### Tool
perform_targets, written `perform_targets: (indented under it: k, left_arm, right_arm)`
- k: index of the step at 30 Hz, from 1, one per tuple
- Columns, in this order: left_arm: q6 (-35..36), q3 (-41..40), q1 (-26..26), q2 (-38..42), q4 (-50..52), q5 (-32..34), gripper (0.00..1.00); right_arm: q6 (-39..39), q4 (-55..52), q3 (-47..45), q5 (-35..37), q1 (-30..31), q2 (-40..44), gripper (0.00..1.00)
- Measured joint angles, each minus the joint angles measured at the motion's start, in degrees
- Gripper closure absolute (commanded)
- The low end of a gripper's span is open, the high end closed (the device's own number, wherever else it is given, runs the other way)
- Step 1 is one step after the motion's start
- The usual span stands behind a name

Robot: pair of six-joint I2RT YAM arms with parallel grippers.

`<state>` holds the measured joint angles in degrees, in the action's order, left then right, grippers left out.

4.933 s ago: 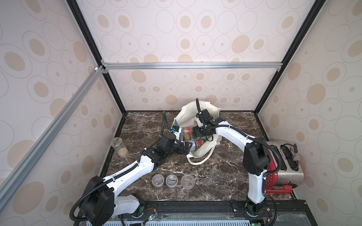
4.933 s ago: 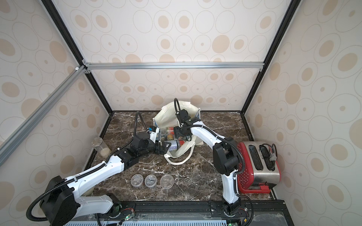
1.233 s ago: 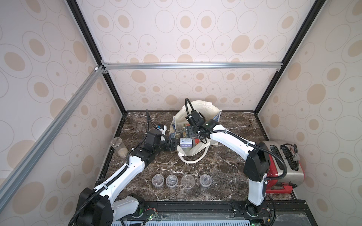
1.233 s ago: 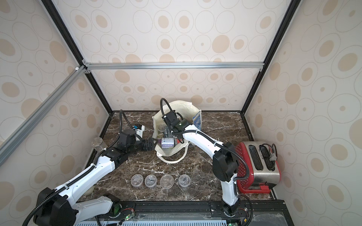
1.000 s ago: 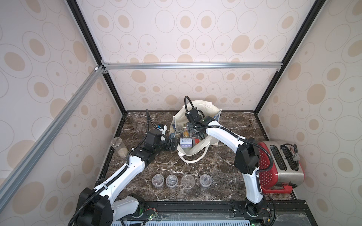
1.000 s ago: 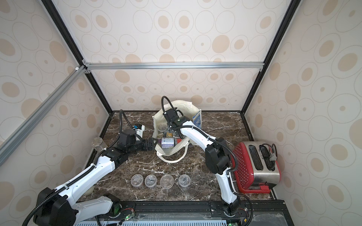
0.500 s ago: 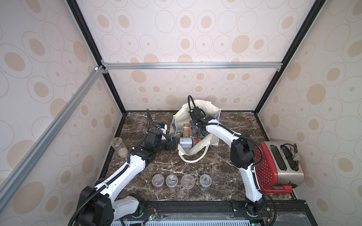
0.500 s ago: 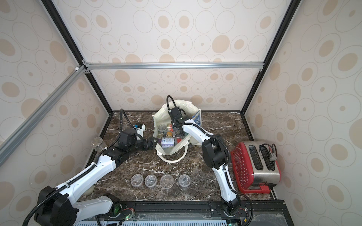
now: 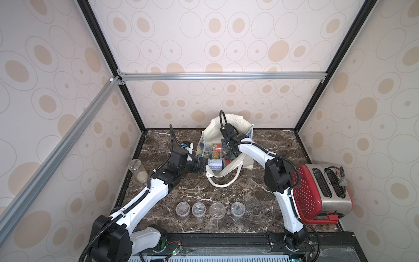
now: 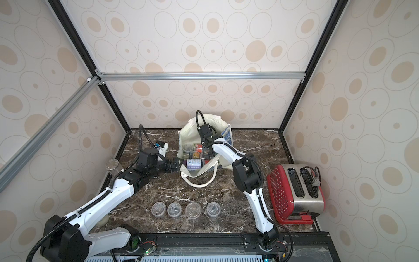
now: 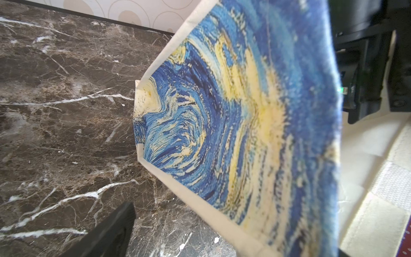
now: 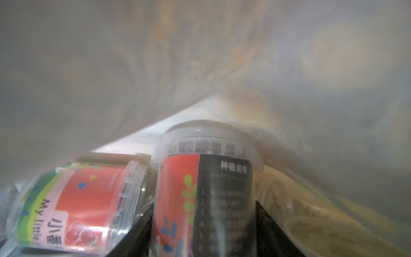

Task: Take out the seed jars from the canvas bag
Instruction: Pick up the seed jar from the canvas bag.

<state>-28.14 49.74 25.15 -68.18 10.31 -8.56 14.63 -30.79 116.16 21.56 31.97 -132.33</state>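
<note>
My left pincer (image 9: 199,165) stands wide apart at the rim of the cream canvas bag (image 9: 212,129). My right pincer (image 12: 203,203) straddles a red-labelled clear plastic seed jar (image 12: 178,189) inside; through the blur I cannot tell whether it grips.

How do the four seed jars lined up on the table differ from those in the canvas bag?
Place: the row jars stand on the table; the bagged jars lie inside the canvas bag.
Pose: the row jars stand upright, lids up; the bagged jars are heaped, one on its side.
Look: row jars show clear lids; bagged jars show red and purple labels.
Shared: small, round, clear plastic.
</note>
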Motion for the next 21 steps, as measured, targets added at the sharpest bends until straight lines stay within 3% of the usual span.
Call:
perform_targets:
  k: [11,21]
  left_arm:
    - [0.48,3.28,0.0,2.43,2.01,1.05,0.02]
    - [0.87,3.28,0.0,3.45,1.95,0.92,0.02]
  right_arm:
    - [-6.16,6.01,-6.84,-7.74,-0.11,5.01,0.42]
    - [-6.73,12.92,-19.23,-16.09,0.39,18.34,0.42]
